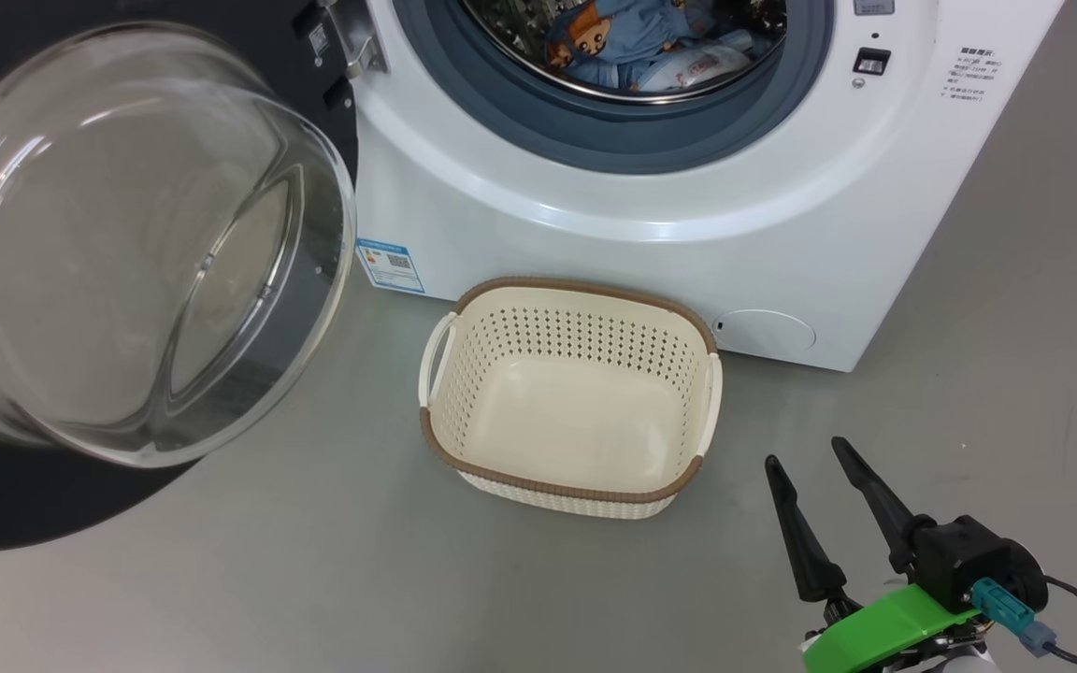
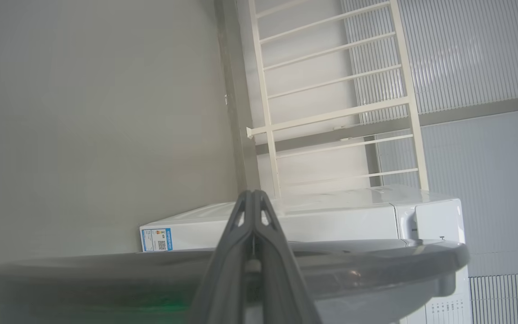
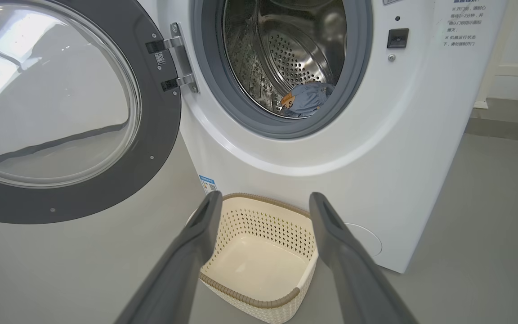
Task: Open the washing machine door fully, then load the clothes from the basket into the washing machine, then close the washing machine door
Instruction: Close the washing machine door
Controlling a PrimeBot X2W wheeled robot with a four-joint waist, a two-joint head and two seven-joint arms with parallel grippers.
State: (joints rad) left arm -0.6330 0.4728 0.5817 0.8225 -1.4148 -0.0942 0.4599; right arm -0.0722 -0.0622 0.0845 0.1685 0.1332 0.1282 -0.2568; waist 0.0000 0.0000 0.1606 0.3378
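R gripper (image 1: 805, 451): 5 o'clock in head view, over floor (image 1: 314, 579); fingers spread wide, holding nothing.
L gripper (image 2: 253, 193): fingers pressed tight together, nothing btwn them. Grey edge of door (image 2: 106, 270) runs across just behind; can't tell if touching.
Basket (image 1: 576, 346): centre, 10 o'clock from R gripper. Upright on floor, bare bottom showing, just in front of machine (image 1: 595, 243).
Door: 9 o'clock, swung wide open.
Sticker (image 1: 391, 264): blue, low on machine front, btwn door & basket.
Clothes (image 1: 632, 42): 12 o'clock, lying in drum (image 3: 295, 49); light-blue w/ bear print, plus white piece.
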